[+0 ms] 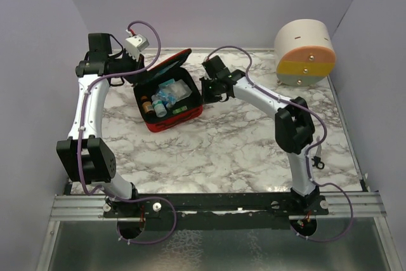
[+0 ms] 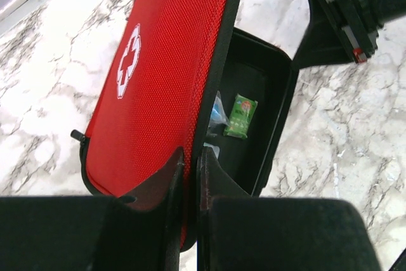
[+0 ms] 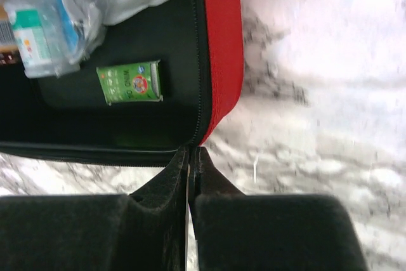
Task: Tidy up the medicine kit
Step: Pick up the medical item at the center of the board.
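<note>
- Red fabric medicine kit [image 1: 176, 120] sat open on the marble table [image 1: 228, 150], left of centre.
- Left gripper [image 2: 190, 160] pinched the lid [image 2: 158, 61] at its edge; we judged this kept it propped up.
- Right gripper [image 3: 189, 157] was clenched at the kit's corner; any hold, we couldn't tell.

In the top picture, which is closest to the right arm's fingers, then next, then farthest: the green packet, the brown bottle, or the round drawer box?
1. Green packet, at the medicine kit's near right.
2. Brown bottle, at the kit's left side.
3. Round drawer box, far off at the back right.
</note>
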`<state>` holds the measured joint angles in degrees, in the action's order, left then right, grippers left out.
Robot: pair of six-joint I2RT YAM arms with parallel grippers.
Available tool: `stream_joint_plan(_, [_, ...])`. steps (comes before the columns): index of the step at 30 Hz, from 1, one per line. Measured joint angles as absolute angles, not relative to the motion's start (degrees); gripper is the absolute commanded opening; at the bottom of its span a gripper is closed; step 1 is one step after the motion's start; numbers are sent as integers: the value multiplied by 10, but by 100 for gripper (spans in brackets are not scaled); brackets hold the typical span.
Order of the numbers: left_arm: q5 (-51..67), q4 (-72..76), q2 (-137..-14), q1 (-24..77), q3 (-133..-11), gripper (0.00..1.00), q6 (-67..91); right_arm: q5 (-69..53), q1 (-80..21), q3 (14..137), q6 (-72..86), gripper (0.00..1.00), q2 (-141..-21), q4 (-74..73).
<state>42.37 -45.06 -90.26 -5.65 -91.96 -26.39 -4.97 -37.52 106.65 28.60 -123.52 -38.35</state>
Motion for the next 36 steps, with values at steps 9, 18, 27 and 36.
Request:
stream_joint_plan(9, [465,-450,-910,-50,-938,0,-253,-40,-380,908,316,1,-1128,-364])
stream_joint_plan(18, [489,-448,-910,-44,-938,0,-251,-24,-381,819,351,1,-1062,-353])
stream_joint_plan(27, [510,-439,-908,-37,-938,0,-250,-22,-382,740,383,1,-996,-352])
stream_joint_plan(36, [510,-436,-903,-37,-937,0,-253,58,-381,764,385,30,-943,-452])
